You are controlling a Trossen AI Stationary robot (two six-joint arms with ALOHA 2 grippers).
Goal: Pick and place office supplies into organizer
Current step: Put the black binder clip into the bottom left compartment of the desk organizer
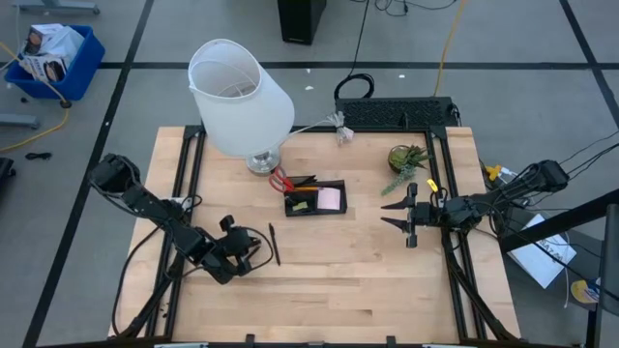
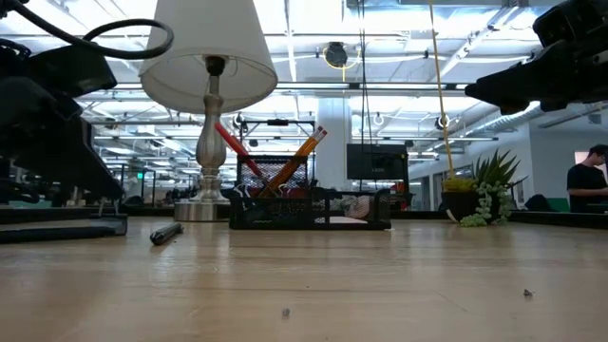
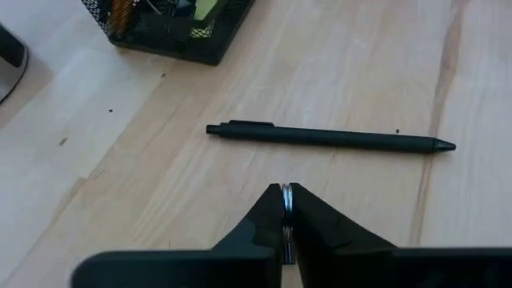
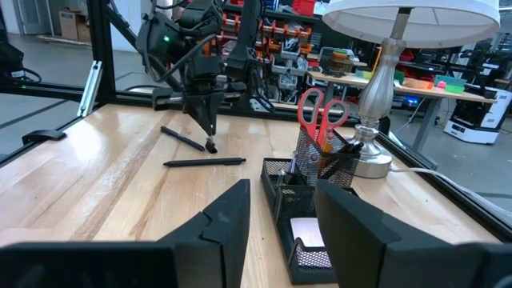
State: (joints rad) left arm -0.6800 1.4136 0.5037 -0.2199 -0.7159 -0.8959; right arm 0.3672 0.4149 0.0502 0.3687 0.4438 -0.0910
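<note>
The black mesh organizer (image 1: 314,198) stands mid-table and holds a pink sticky-note pad (image 1: 330,199), red-handled scissors (image 4: 320,112) and orange pencils (image 2: 299,157) standing upright. One black pen (image 3: 328,138) lies flat on the wood near the organizer's left side; it also shows in the high view (image 1: 274,244). My left gripper (image 3: 286,196) is shut and empty, its tips just short of the pen's middle, apart from it. My right gripper (image 1: 395,215) is open and empty above the table, right of the organizer, pointing toward it (image 4: 308,216).
A white-shaded lamp (image 1: 240,97) stands at the far left behind the organizer. A small green potted plant (image 1: 406,159) sits at the far right. Bare wood lies between the organizer and the table's near edge (image 1: 319,309). A person (image 2: 587,180) shows in the room beyond.
</note>
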